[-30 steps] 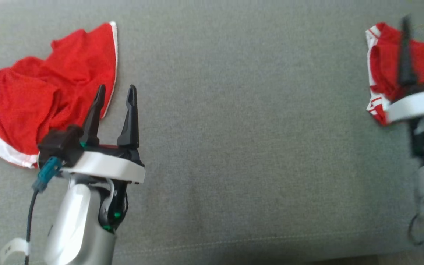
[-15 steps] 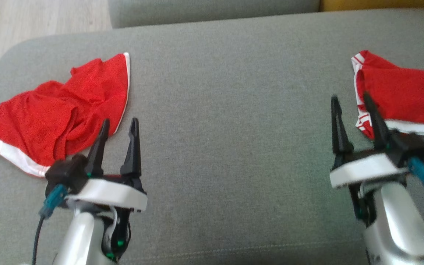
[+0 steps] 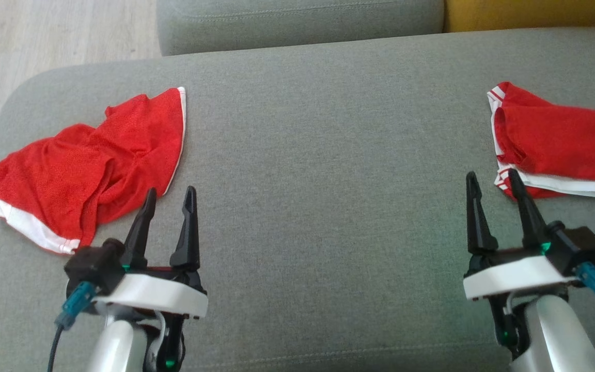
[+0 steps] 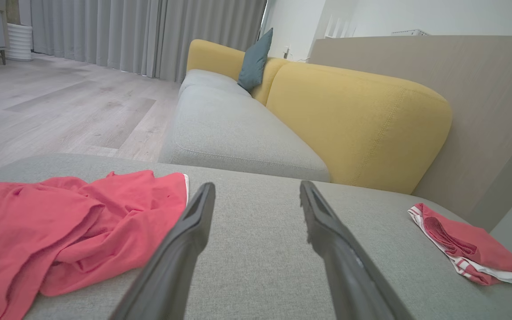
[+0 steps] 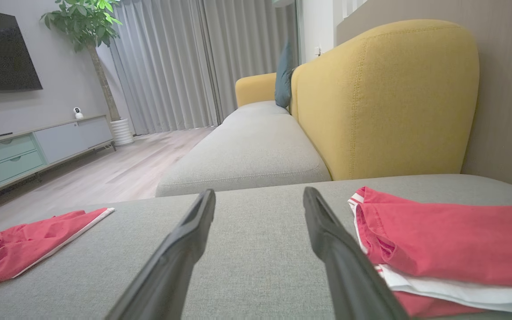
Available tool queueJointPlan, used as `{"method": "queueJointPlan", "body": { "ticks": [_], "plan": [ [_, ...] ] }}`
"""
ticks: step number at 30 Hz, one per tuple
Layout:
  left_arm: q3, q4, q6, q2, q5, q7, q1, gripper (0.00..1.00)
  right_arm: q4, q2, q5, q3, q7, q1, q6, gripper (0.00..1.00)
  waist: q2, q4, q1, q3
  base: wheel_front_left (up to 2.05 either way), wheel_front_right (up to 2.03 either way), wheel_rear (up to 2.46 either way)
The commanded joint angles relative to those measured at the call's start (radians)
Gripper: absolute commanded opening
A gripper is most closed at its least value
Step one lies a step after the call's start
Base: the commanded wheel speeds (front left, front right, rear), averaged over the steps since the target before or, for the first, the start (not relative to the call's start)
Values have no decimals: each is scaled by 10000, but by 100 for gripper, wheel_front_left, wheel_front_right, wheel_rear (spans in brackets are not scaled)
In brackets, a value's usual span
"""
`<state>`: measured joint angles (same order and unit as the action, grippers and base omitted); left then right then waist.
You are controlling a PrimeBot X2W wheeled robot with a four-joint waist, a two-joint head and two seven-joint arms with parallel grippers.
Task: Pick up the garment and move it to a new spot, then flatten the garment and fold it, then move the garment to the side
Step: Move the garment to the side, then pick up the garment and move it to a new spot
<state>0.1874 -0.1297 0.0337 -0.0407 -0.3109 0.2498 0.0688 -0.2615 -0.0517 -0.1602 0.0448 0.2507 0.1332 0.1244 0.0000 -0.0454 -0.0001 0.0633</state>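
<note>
Right gripper (image 3: 491,173), now withdrawn from the folded garment (image 3: 561,139), stands open and empty like the left gripper (image 3: 170,190); crumpled garment (image 3: 85,165) likely next.

— What do my arms look like from your end?
— On my feed, each has two long black tapered fingers (image 3: 187,230), a white band (image 3: 153,297) at the wrist and silver forearms (image 3: 556,330). A teal plug (image 3: 73,307) feeds a dark cable (image 3: 52,349) — small green lights (image 3: 167,362) glow inside.

On the grey fabric sofa seat (image 3: 328,155), a crumpled red garment (image 3: 85,170) lies left, a folded red garment (image 3: 561,144) right, well apart.
</note>
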Motion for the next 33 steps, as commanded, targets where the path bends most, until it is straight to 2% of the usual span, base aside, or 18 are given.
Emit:
{"method": "queueJointPlan", "body": {
  "ticks": [1,24,33],
  "plan": [
    [-233,378,-83,-95,30,120,228,100,370,13,-78,241,109,139,63,100,0,-2,1,-12,0,0,0],
    [-179,434,-120,-95,41,120,181,100,337,14,-252,372,110,21,63,100,0,32,1,9,0,0,0],
    [-308,398,-164,-95,7,120,290,100,308,14,-371,660,110,-45,63,100,0,600,1,2,0,0,0]
  ]
}}
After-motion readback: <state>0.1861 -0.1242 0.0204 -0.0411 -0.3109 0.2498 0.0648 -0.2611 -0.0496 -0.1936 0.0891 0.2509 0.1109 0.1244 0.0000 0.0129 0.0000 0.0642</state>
